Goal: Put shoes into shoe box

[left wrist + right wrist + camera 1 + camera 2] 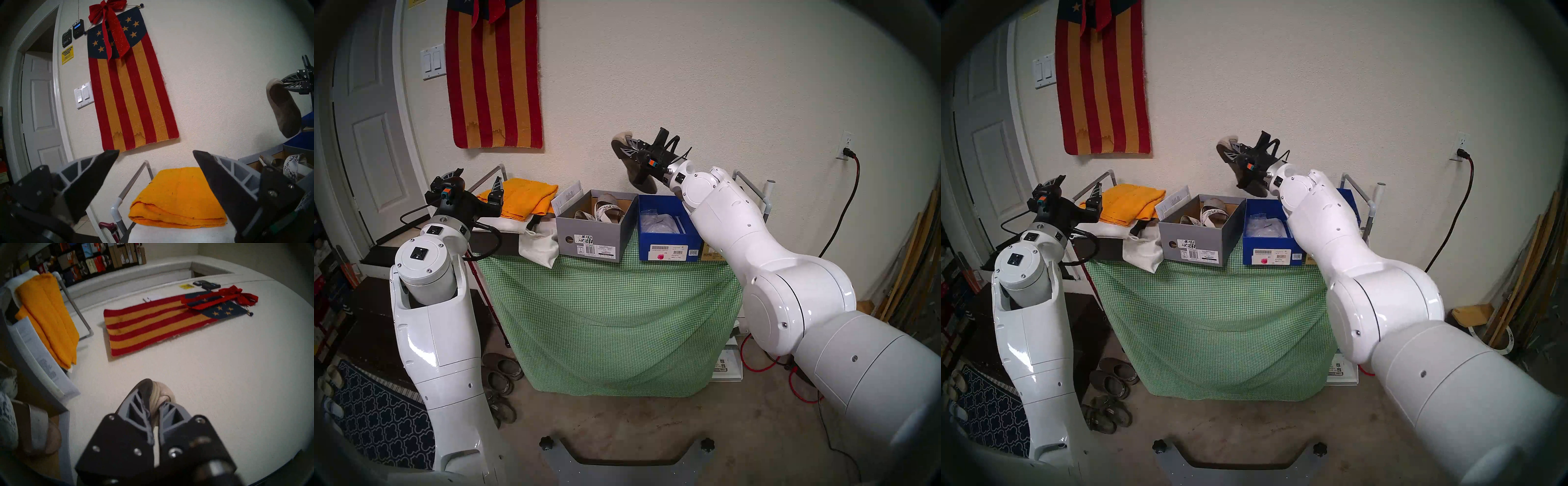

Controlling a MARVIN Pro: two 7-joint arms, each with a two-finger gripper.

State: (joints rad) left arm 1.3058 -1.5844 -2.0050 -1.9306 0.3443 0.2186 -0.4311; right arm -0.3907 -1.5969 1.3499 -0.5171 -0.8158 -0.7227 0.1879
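Note:
My right gripper (628, 149) is shut on the end of a beige ballet flat (636, 174) and holds it in the air, dark sole facing me, above the gap between the two boxes. The flat also shows in the left wrist view (285, 112) and the right wrist view (161, 392). An open grey shoe box (590, 237) holds platform sandals (609, 210) with silver and snakeskin straps. An open blue shoe box (670, 244) stands to its right with white wrapping inside. My left gripper (473, 183) is open and empty, at the table's left end by the orange towel. The second flat is out of view.
A folded orange towel (524, 197) and a white cloth bag (539, 244) lie left of the grey box. The table wears a green checked cloth (612, 305). A tan box (711, 253) sits behind my right arm. Worn dark clogs (500, 373) lie on the floor.

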